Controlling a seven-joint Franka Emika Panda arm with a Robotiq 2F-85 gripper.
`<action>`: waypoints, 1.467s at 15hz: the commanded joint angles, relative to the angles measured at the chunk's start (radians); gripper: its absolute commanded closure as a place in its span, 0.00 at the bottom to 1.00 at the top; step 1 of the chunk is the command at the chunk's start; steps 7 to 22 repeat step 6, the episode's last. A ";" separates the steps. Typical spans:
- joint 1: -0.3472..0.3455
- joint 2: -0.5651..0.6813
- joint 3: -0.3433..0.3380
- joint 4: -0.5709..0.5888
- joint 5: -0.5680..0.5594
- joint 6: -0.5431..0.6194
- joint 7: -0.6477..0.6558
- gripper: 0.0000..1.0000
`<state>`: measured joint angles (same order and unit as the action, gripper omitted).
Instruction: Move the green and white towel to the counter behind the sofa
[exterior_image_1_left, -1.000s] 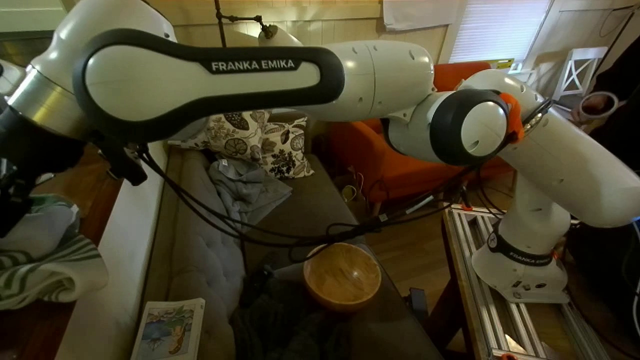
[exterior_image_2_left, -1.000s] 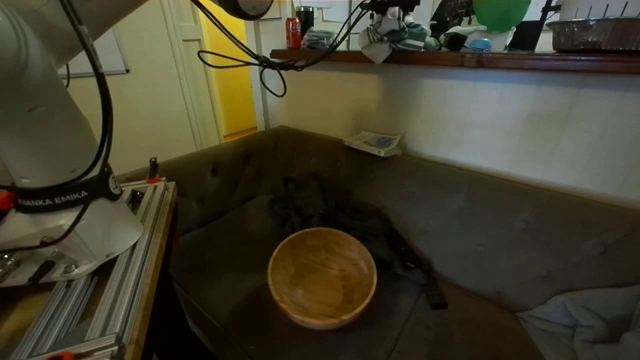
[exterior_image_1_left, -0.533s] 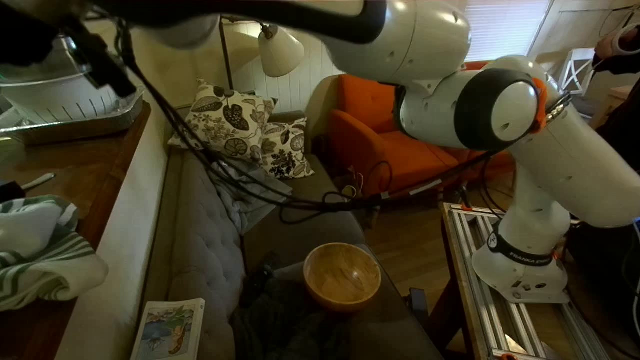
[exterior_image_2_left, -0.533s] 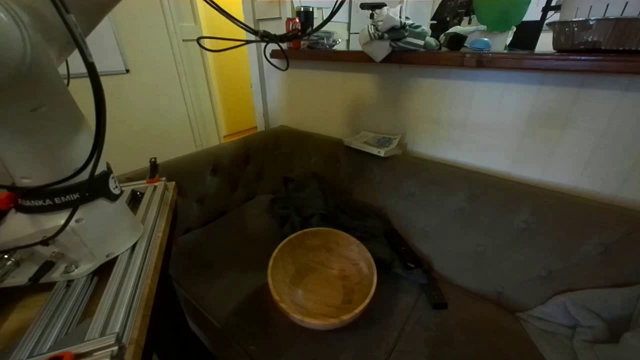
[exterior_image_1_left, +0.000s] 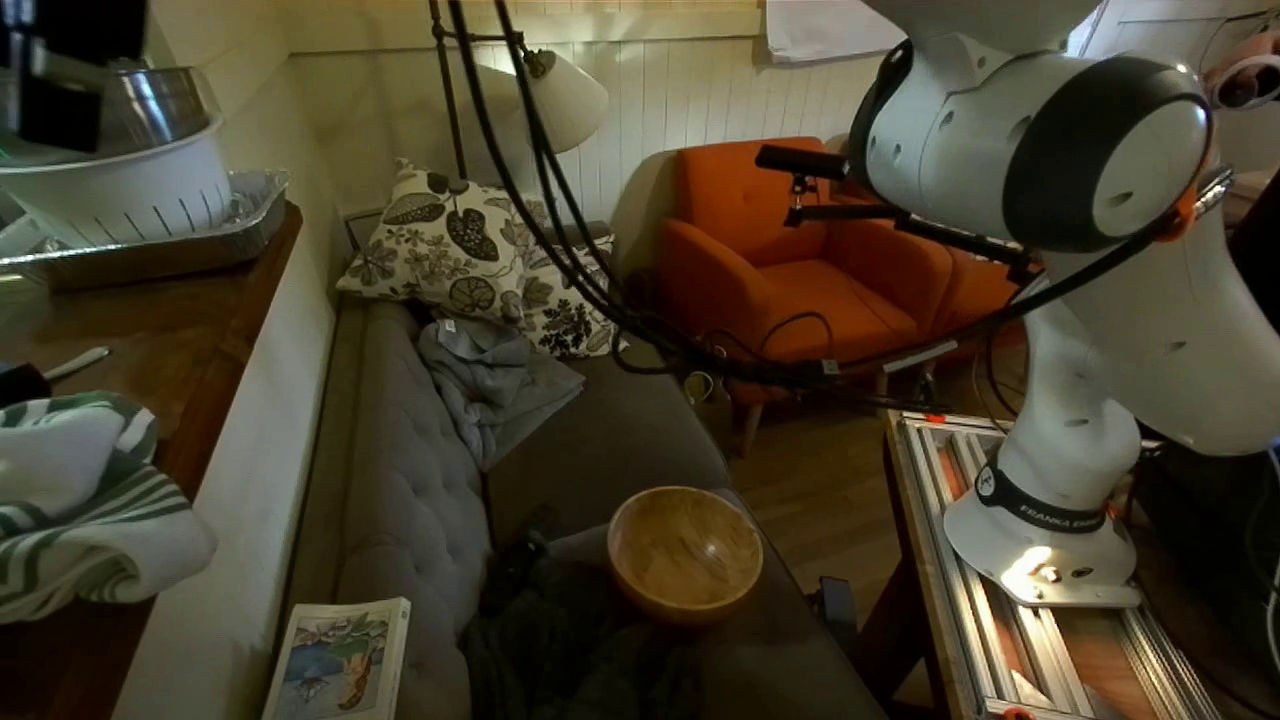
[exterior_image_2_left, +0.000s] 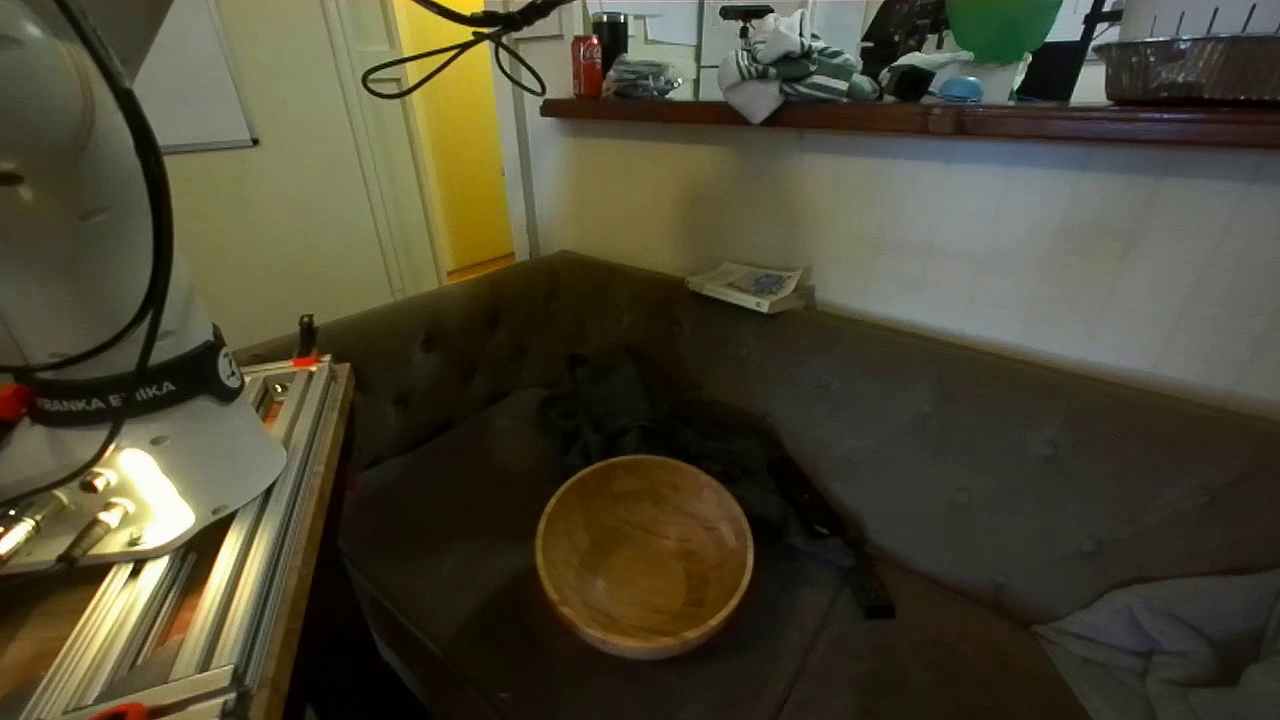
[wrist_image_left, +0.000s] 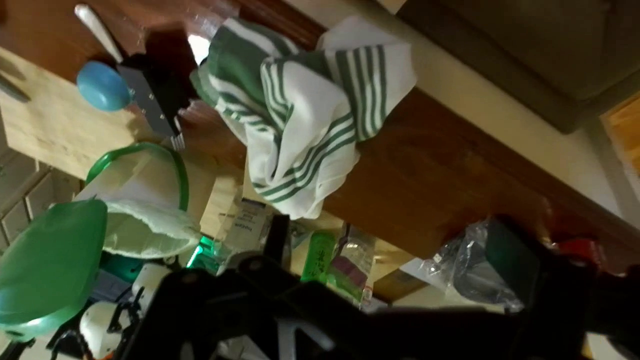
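Observation:
The green and white towel (wrist_image_left: 310, 110) lies crumpled on the brown wooden counter (wrist_image_left: 425, 170), one corner hanging over the sofa-side edge. In both exterior views the towel (exterior_image_1_left: 90, 510) (exterior_image_2_left: 800, 75) rests on that counter (exterior_image_2_left: 930, 122), behind the sofa (exterior_image_1_left: 400, 470) and higher than its back. My gripper (wrist_image_left: 397, 247) is open in the wrist view, its dark fingers (wrist_image_left: 276, 240) spread wide with nothing gripped between them. It stands above the counter, apart from the towel. In an exterior view only a blurred dark part of the hand shows at the top left corner.
On the counter stand a white colander in a foil tray (exterior_image_1_left: 265, 215), a red can (exterior_image_2_left: 587, 66) and a bagged item (wrist_image_left: 480, 265). A wooden bowl (exterior_image_2_left: 645, 560) sits on the sofa seat. A book (exterior_image_1_left: 338, 660) lies on the sofa back. Cables (exterior_image_1_left: 600, 290) hang from the arm.
A second ago the hand was at the towel. It has since risen away, opened, and the arm has lifted upward. The towel has stayed on the counter.

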<state>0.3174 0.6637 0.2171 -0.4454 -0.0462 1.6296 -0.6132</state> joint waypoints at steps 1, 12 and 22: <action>0.023 -0.089 -0.032 -0.060 0.014 -0.194 0.105 0.00; 0.027 -0.089 -0.038 -0.025 0.013 -0.269 0.141 0.00; 0.027 -0.089 -0.038 -0.025 0.013 -0.269 0.141 0.00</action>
